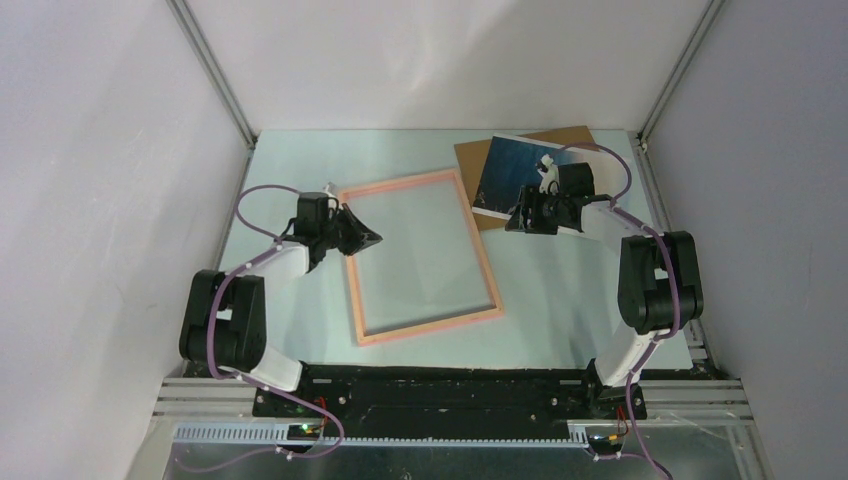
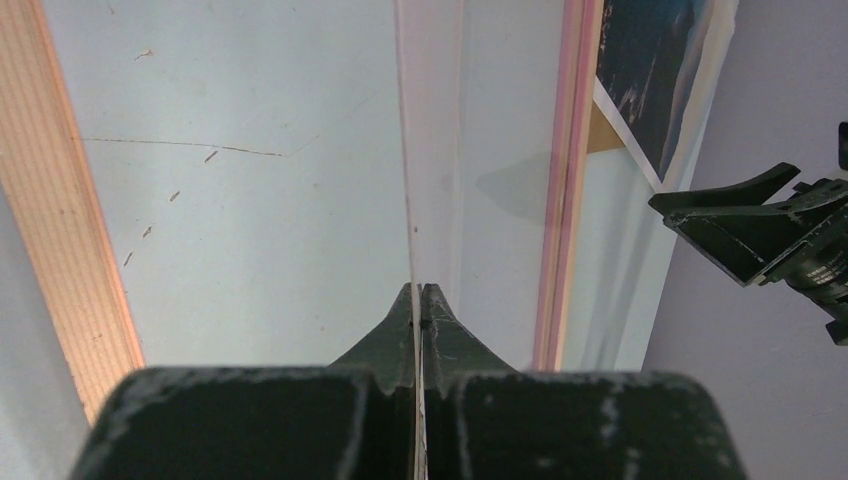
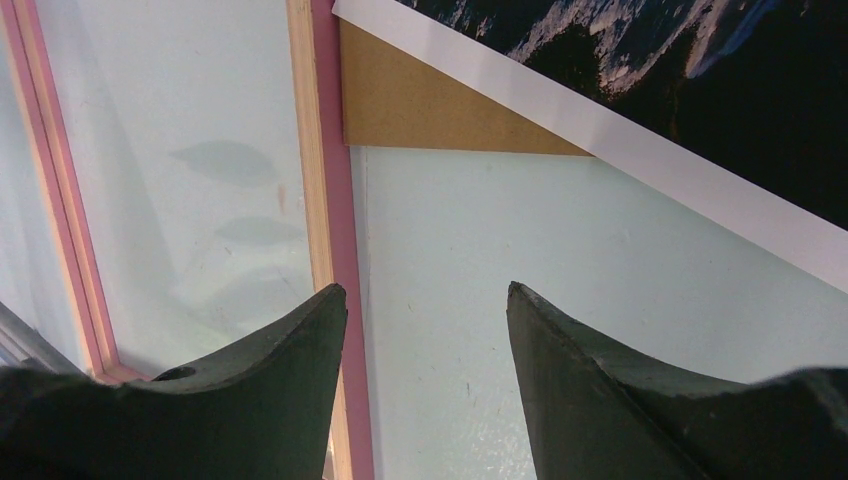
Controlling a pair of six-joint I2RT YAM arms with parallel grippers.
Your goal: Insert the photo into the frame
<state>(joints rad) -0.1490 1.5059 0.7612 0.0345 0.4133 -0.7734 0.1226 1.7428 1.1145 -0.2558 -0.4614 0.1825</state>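
On table [image 1: 560, 290], frame [image 1: 430, 325] lengthwise near-to-far, skewed

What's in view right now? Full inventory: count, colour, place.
photo: 1, blue seascape with white border, far right of the table, lying on the backing board
backing board: 1, brown, under the photo, edges showing
frame: 1, pink, flat mid-table, left of the photo
clear sheet: 1, transparent, seen edge-on over the frame opening
table: 1, pale green
enclosure walls: 3, white, left, back and right
left gripper: 1, black, shut on what looks like the clear sheet, by the frame's left rail
right gripper: 1, black, open, empty, between the frame's right rail and the photo
left arm, right arm: black and white, purple cables, bases at the near edge
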